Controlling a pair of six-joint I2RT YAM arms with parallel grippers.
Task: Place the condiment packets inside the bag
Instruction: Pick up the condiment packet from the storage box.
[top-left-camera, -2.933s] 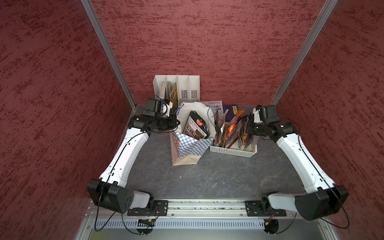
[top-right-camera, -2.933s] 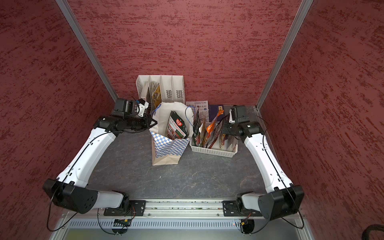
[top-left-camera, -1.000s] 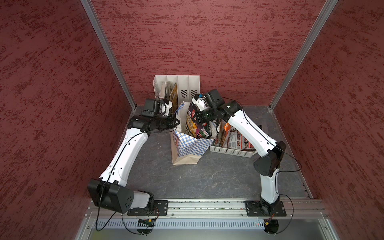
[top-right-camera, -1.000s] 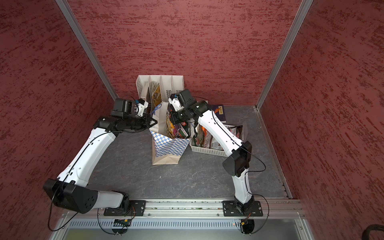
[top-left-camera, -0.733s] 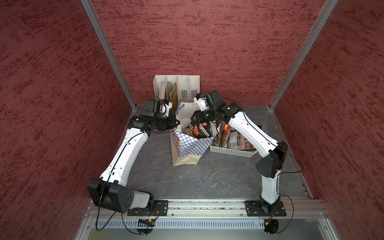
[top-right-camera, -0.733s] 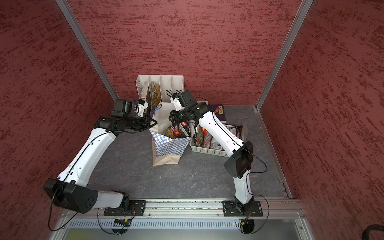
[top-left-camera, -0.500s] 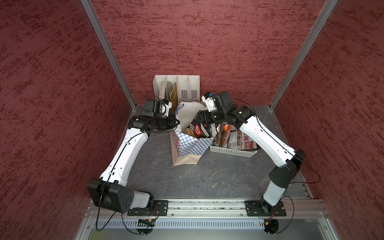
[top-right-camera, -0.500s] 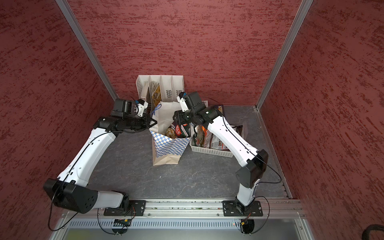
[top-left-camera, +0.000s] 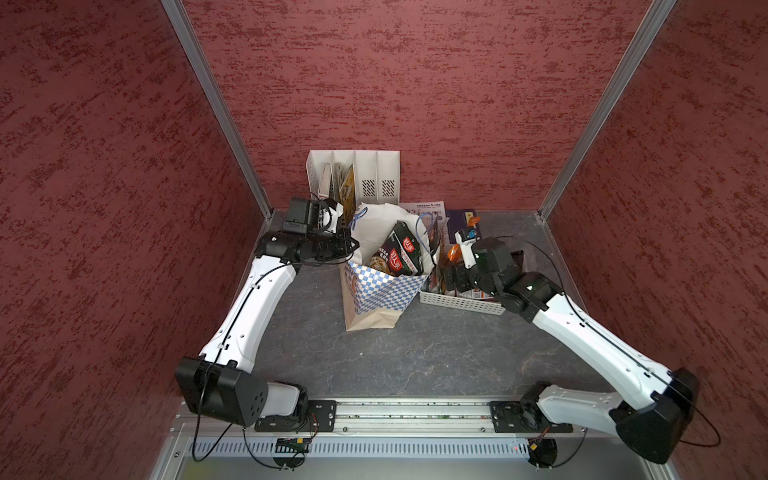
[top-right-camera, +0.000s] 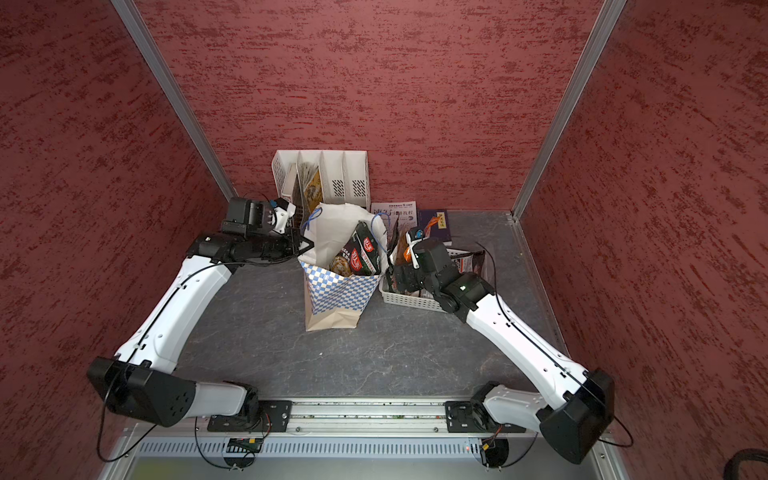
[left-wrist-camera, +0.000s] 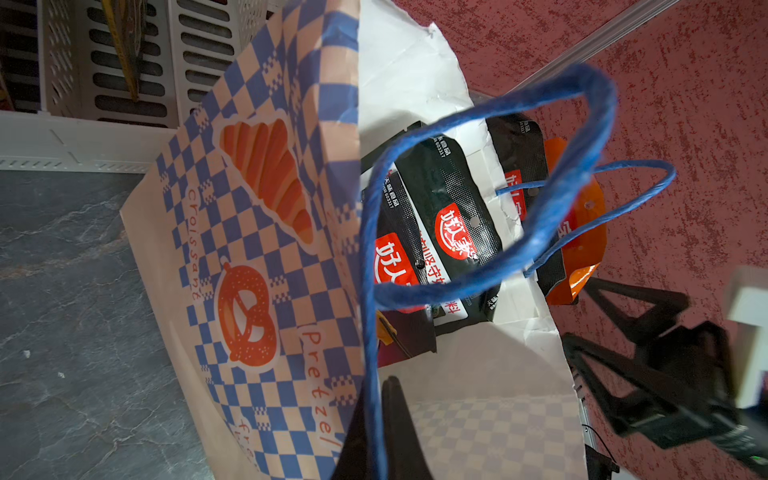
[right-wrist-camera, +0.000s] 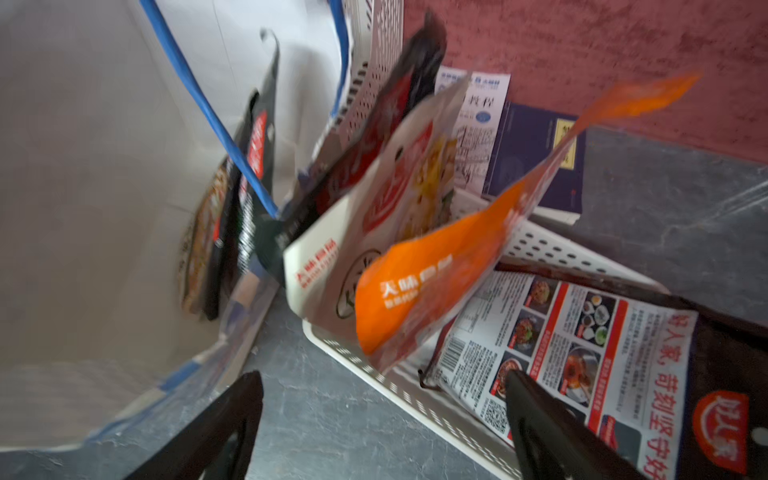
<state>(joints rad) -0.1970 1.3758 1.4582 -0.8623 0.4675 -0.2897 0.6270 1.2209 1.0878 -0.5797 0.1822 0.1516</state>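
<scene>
The checkered bag (top-left-camera: 380, 291) (top-right-camera: 340, 291) stands open at mid-table, held at its rim by my left gripper (top-left-camera: 351, 245) (left-wrist-camera: 380, 386), which is shut on the blue cord handle (left-wrist-camera: 552, 216). Black condiment packets (top-left-camera: 401, 253) (top-right-camera: 363, 253) (left-wrist-camera: 453, 216) stand inside the bag. Beside the bag, my right gripper (top-left-camera: 442, 280) (right-wrist-camera: 382, 378) hangs open and empty over the near corner of the white basket (top-left-camera: 457, 301) (right-wrist-camera: 540, 245). In the basket lean an orange packet (right-wrist-camera: 436, 274) and a cream one (right-wrist-camera: 374, 232), and a black and white one (right-wrist-camera: 582, 345) lies flat.
A white slotted file holder (top-left-camera: 376, 174) stands against the back wall behind the bag. A dark blue book (top-left-camera: 465, 218) (top-right-camera: 436, 222) and a white booklet (top-right-camera: 395, 212) lie behind the basket. Red walls close in on three sides.
My right gripper was shut on a black packet over the bag. It opened, the packet dropped in, and the arm swung back to the basket. The left arm has not moved.
</scene>
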